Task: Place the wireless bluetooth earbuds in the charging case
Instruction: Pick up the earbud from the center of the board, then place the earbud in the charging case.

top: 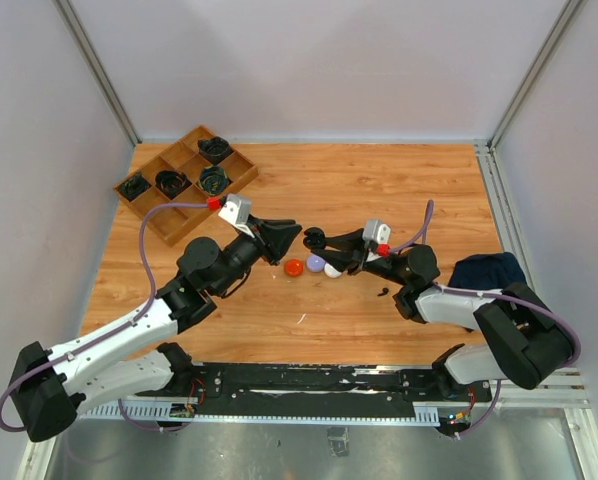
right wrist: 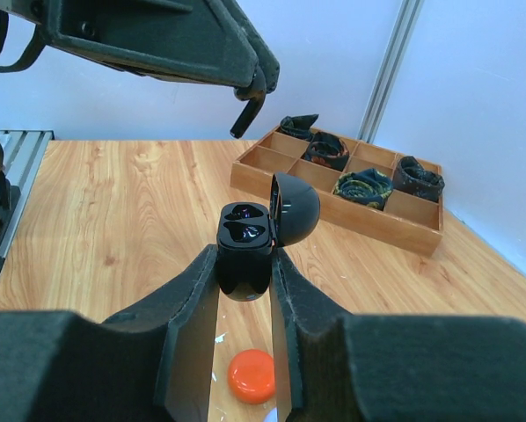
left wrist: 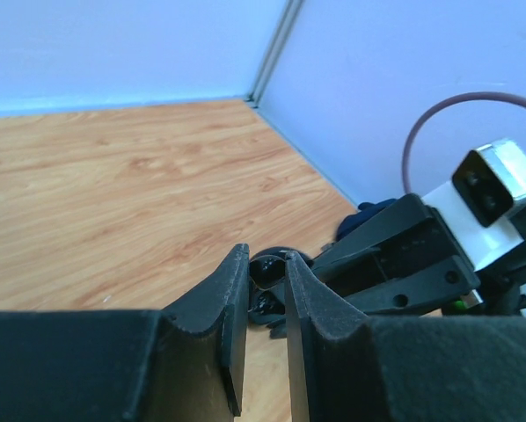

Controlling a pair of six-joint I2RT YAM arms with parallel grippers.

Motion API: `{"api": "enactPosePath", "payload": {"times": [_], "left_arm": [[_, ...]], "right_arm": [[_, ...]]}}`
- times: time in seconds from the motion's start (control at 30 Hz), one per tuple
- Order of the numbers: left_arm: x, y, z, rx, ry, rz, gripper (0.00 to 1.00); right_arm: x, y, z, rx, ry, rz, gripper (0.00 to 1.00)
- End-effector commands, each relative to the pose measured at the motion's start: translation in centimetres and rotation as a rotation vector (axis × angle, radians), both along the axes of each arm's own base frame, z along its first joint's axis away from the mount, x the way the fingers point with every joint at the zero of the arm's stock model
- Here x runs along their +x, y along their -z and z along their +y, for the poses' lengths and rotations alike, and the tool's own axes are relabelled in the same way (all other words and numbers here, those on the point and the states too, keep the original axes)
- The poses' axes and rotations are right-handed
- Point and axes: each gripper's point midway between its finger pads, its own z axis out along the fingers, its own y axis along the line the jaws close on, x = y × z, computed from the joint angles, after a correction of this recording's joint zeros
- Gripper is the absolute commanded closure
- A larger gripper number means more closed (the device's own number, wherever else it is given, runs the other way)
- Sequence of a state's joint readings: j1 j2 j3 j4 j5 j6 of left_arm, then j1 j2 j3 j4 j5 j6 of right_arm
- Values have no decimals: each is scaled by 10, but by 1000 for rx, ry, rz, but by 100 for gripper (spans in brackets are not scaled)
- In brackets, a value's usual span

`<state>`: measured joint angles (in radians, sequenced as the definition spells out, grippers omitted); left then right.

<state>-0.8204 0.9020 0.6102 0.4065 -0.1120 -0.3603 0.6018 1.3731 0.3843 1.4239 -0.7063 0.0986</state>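
**Stage shown: insertion not yet made.** My left gripper [right wrist: 256,81] is clenched, and at its tips it pinches what I take to be a black bud [right wrist: 248,107]. The bud hangs in the air just left of the case [right wrist: 244,255], near it but apart. My right gripper [right wrist: 245,274] grasps that case by its sides, clear of the table [top: 399,190], with the lid [right wrist: 295,208] hinged open and standing upright.

**Done:** bud picked up, case lifted and opened, the two brought close.

**Left:** line the bud up over a well, seat it, let go. I would judge at least one more bud must follow. The two wells look glossy and dark, and I cannot tell whether either is already filled. A small black bit [top: 382,291] on the table near the right arm may be another bud, but it is too small to tell.

**Materials and shapes:**
- Bud: smooth dark plastic with a short curved stem.
- Case: rounded, pebble-like black shell with a domed lid and a shiny moulded inside.
- Gripper fingers: matte black with a fine grainy face, tapering to blunt tips.
- Table: pale wood grain, flat, faintly satin.
- Closed cases: an orange case [top: 293,267], a purple case [top: 316,263] and a white case [top: 332,270], all smooth domes, lie together just near of the grippers.
- Tray [top: 169,225]: wooden, with dividers, at the far left, holding dark rolled-up cloths [top: 215,148].
- Cloth [top: 489,270]: dark and soft, slumped at the right edge.
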Motion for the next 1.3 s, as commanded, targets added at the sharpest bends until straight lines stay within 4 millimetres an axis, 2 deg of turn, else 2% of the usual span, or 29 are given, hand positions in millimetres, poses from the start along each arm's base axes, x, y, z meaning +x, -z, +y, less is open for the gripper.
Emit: {"api": "enactPosePath", "payload": {"times": [0.0,0.3,0.5,1.27], "left_arm": [[-8,-24,-13,-77,51,-104,85],[-17,-22,-25,-135,99,-124,85],[-18,-12,-32,-146,120,-113,85],[-23,3,-39,-164,147,-83,84]], "right_arm": [[-7,-31,4,78,-29,-75,86],[-13,-44,1,106,-39,-76,87],[-14,-48,0,118,-42,-76,87],[-18,-56,-3,136,-39,-89,87]]}}
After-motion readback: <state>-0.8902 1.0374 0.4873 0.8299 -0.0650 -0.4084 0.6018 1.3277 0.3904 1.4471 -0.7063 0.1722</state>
